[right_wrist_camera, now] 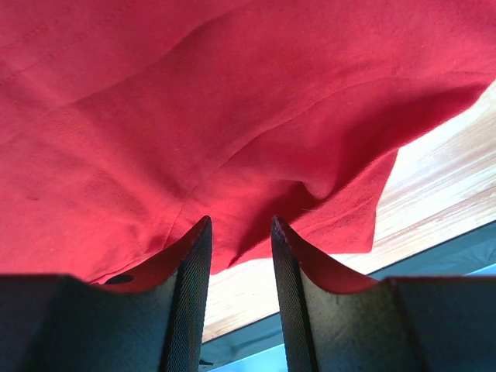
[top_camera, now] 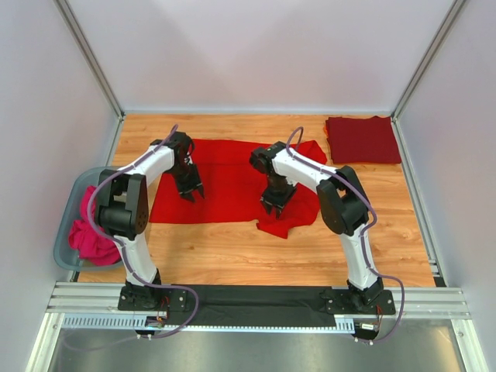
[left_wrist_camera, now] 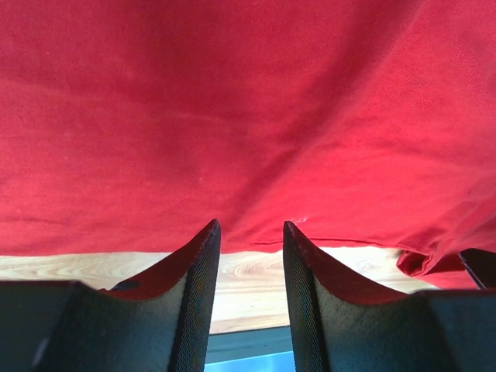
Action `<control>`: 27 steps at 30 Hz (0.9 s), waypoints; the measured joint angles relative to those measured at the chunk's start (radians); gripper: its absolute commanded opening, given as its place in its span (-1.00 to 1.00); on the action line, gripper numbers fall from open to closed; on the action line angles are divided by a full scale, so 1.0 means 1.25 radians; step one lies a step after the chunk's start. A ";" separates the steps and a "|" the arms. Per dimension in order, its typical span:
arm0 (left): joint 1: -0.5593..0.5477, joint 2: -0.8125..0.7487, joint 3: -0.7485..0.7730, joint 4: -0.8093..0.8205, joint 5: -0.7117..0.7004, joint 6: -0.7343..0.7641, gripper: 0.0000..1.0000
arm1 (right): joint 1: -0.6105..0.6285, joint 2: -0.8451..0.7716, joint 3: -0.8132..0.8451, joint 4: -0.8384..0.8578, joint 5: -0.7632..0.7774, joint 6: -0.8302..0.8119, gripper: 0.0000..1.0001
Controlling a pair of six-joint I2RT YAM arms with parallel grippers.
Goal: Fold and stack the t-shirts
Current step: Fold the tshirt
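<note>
The bright red t-shirt (top_camera: 232, 174) lies spread across the middle of the wooden table (top_camera: 232, 256), its near right corner bunched into a fold. A darker maroon t-shirt (top_camera: 363, 139) lies folded flat at the back right. My left gripper (top_camera: 191, 191) hangs over the red shirt's near left part. In the left wrist view my left gripper (left_wrist_camera: 251, 225) is open, its tips at the hem of the red t-shirt (left_wrist_camera: 232, 116), with bare wood between them. My right gripper (top_camera: 275, 205) stands over the bunched corner. In the right wrist view my right gripper (right_wrist_camera: 240, 220) is open over the wrinkled edge of the red t-shirt (right_wrist_camera: 194, 101).
A translucent blue bin (top_camera: 65, 225) sits at the table's left edge with a pink cloth (top_camera: 89, 236) in it. White walls close in the back and both sides. A black strip and metal rail (top_camera: 256, 298) run along the near edge.
</note>
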 measured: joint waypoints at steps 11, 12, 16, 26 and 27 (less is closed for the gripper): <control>0.000 0.014 -0.005 0.004 -0.009 0.001 -0.11 | 0.009 0.000 -0.017 -0.004 0.000 0.007 -0.24; 0.000 0.014 -0.005 0.004 -0.009 0.001 -0.11 | 0.011 0.000 -0.018 -0.003 0.000 0.007 -0.24; 0.000 0.018 -0.006 0.005 -0.015 0.001 -0.11 | 0.017 0.000 -0.031 -0.003 0.002 0.005 -0.25; 0.000 0.046 -0.007 0.004 -0.028 0.003 -0.12 | 0.032 -0.114 -0.237 -0.001 0.076 -0.010 -0.36; 0.000 0.048 -0.007 0.004 -0.030 0.004 -0.12 | 0.032 -0.139 -0.259 0.000 0.090 -0.016 -0.35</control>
